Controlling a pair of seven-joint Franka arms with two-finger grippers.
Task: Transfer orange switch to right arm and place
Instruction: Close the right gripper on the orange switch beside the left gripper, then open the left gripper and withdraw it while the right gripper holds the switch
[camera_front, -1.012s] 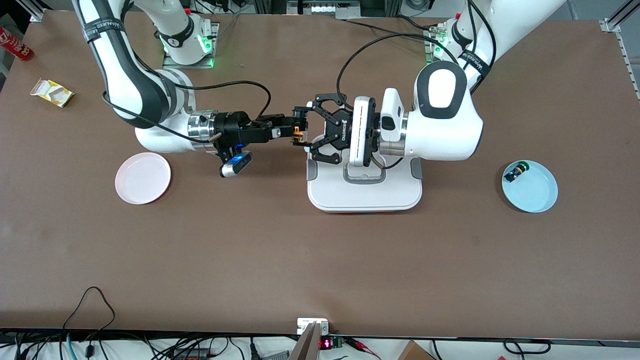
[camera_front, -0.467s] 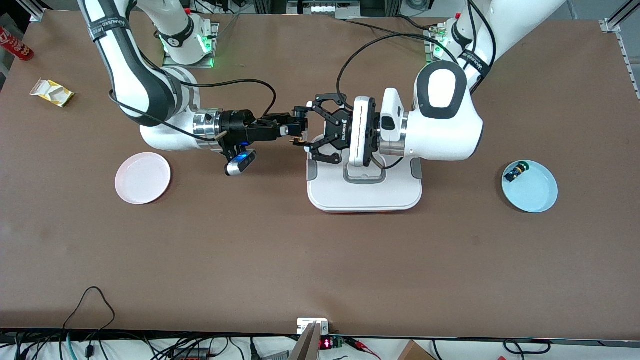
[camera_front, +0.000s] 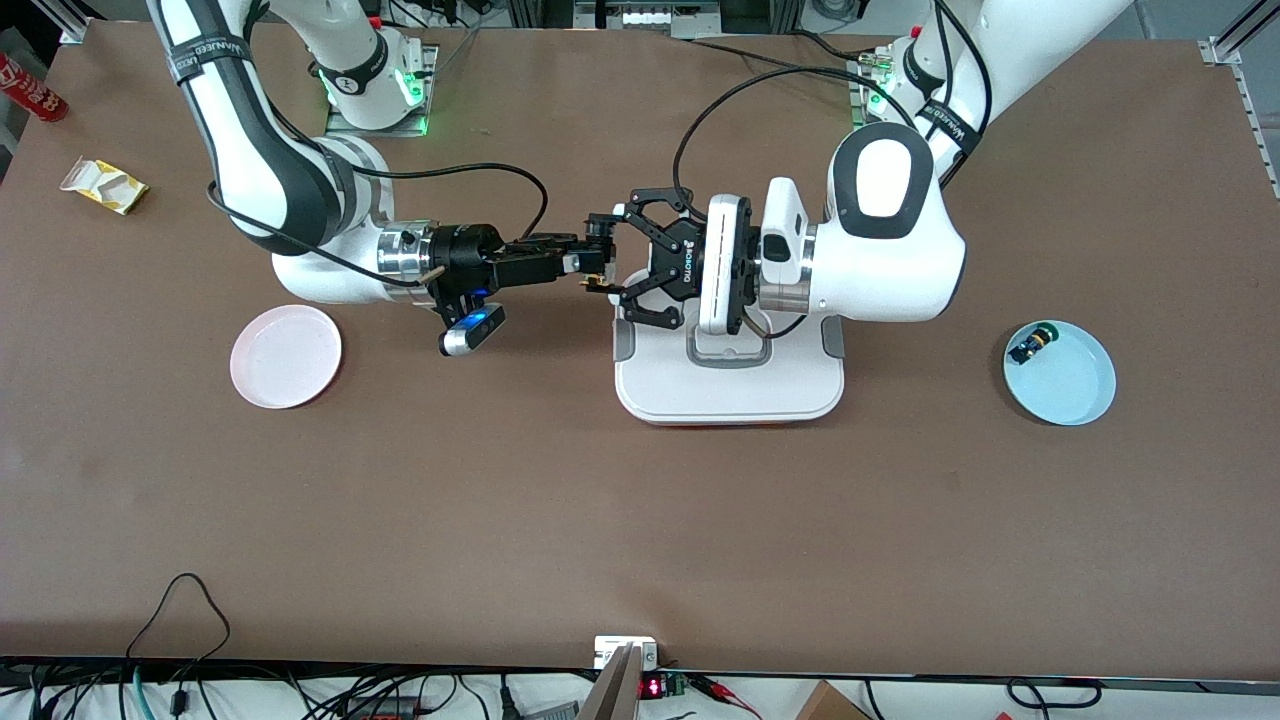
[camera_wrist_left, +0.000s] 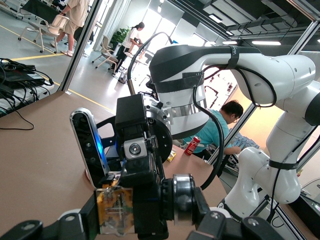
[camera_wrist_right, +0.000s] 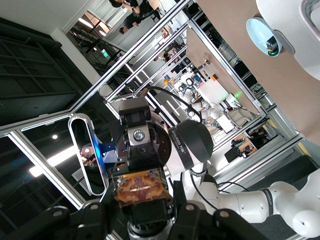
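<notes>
The orange switch (camera_front: 597, 283) hangs in mid-air between the two grippers, over the table beside the white tray's edge. My left gripper (camera_front: 603, 255), the wide black claw, is shut on it lengthwise. In the left wrist view its pads press the amber end (camera_wrist_left: 115, 210) and the head next to the silver ring. My right gripper (camera_front: 590, 262), slim and black, is closing across the switch's black middle from the right arm's end. In the right wrist view the amber end with brass contacts (camera_wrist_right: 140, 189) sits between my right gripper's (camera_wrist_right: 145, 216) jaws.
A white tray (camera_front: 730, 395) lies under the left wrist. A pink plate (camera_front: 286, 357) lies under the right arm's forearm. A light-blue plate (camera_front: 1085, 400) toward the left arm's end holds a green-ringed switch (camera_front: 1030, 345). A yellow carton (camera_front: 103, 186) and a red can (camera_front: 30, 95) lie at the right arm's end.
The right arm pushed toward the left gripper, then eased back a little. Its fingers are drawing together over the switch, hiding the orange from above. The left arm has not moved.
</notes>
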